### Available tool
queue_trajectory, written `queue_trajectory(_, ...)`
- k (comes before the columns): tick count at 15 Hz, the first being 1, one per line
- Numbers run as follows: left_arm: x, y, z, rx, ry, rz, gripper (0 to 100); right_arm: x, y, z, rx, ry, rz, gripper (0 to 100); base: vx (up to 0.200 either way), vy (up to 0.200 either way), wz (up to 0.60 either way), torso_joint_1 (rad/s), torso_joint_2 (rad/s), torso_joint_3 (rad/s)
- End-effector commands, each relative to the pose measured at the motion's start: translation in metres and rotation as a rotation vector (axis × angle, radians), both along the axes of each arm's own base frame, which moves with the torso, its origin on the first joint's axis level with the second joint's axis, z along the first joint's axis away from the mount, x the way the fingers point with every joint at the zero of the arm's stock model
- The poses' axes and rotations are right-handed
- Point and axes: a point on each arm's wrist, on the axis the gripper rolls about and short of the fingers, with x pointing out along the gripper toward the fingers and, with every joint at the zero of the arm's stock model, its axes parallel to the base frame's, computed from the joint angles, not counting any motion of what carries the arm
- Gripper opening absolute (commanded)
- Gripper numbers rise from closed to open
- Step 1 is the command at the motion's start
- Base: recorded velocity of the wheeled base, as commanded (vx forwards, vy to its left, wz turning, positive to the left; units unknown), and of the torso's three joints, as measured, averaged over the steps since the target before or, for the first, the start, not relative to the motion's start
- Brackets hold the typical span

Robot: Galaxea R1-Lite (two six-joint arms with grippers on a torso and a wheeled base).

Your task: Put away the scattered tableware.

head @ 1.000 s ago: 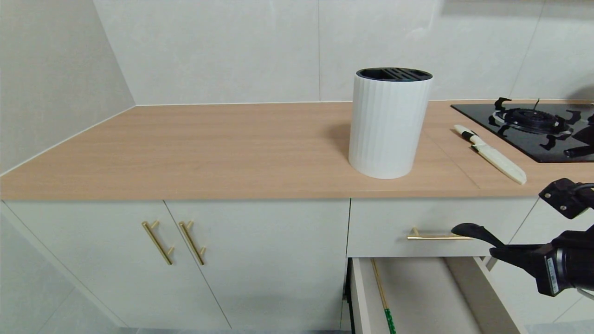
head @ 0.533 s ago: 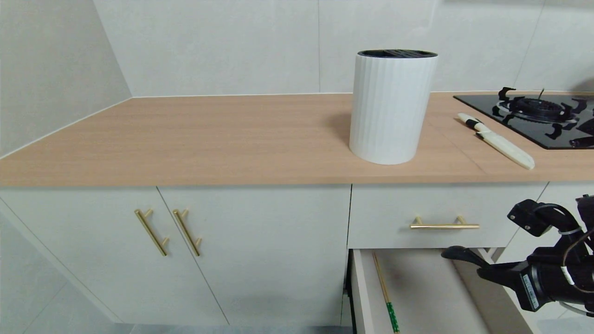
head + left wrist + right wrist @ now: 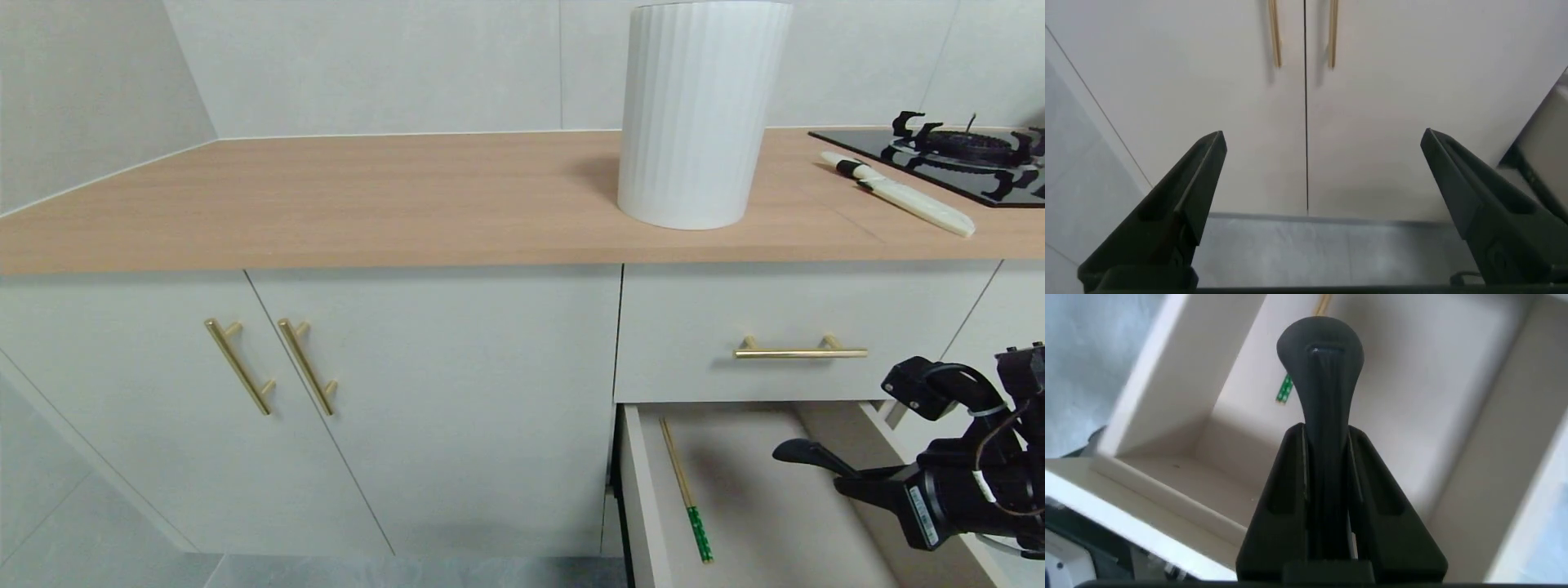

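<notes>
Lowered since before to over open drawer, with right gripper clamped on 1 black utensil. Looks light, stiff, slippery; better held mid-handle. Keeps left gripper spread wide, empty, beside drawer.

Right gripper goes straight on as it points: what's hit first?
The right gripper would likely drive its black utensil into the open drawer floor, close beside the chopsticks; depth is unclear.
</notes>
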Motion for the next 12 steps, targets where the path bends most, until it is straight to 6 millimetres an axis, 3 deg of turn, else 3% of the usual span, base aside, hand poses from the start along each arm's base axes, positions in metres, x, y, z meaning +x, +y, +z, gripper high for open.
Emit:
queue_trajectory(1,0.0,0.0,0.0,0.0,0.001,0.001,100,0.0,0.0,-0.001,0.0,0.004,0.001,0,0.0,0.0,0.0,-0.032,0.16,0.119)
queue_trajectory(5,0.0,0.0,0.0,0.0,0.001,0.001,100,0.003,0.001,-0.004,-0.005,0.021,0.0,0,0.0,0.0,0.0,-0.009,0.04,0.043)
queue_trajectory(8,0.0,0.0,0.0,0.0,0.001,0.001,100,0.015,0.003,-0.019,-0.054,0.084,-0.036,0,0.0,0.0,0.0,0.0,0.0,0.0)
queue_trajectory(10,0.0,0.0,0.0,0.0,0.001,0.001,100,0.035,0.008,-0.036,-0.108,0.089,-0.116,0,0.0,0.0,0.0,0.0,0.0,0.0)
queue_trajectory(12,0.0,0.0,0.0,0.0,0.001,0.001,100,0.055,0.025,-0.059,-0.066,0.119,-0.234,0,0.0,0.0,0.0,0.0,0.0,0.0)
